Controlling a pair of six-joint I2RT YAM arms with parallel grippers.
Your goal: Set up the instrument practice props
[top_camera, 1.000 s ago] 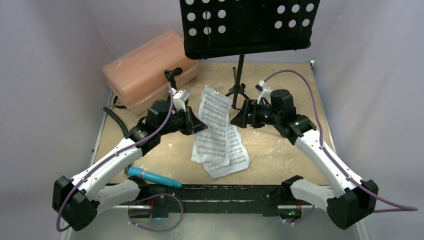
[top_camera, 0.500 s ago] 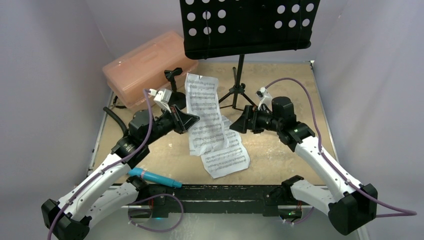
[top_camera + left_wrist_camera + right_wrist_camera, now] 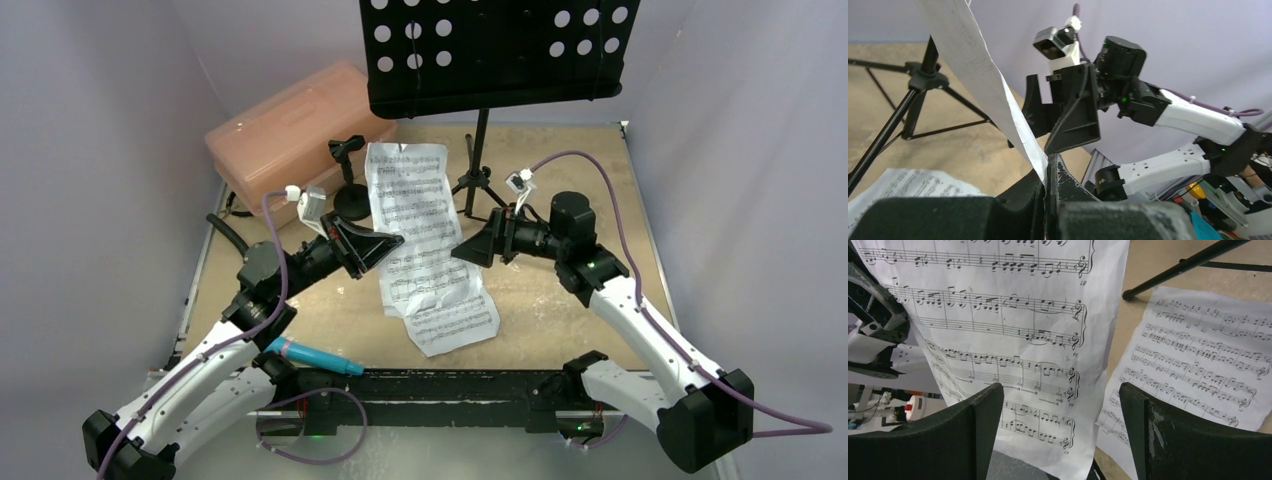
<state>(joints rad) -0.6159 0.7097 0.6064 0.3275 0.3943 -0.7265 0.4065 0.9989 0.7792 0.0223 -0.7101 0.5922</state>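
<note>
Held page (image 3: 408, 200): pinched at its side edge and kept clear of the surface (image 3: 560, 300), likely for transfer to the music stand (image 3: 495, 55).
Left jaws: clamped on that page.
Right jaws: spread wide beside the page's printed face, nothing gripped.
Long axis: run near-to-far, top edge toward the stand, sheet tilted.
Second page (image 3: 455, 318): laid flat below.

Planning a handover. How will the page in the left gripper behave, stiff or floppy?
Probably floppy: the page, pinched at one edge by the left gripper, curves and wrinkles rather than standing flat. Likely very light, so it may sway as it moves. The thin edge might tear if the open right gripper tugs it.
</note>
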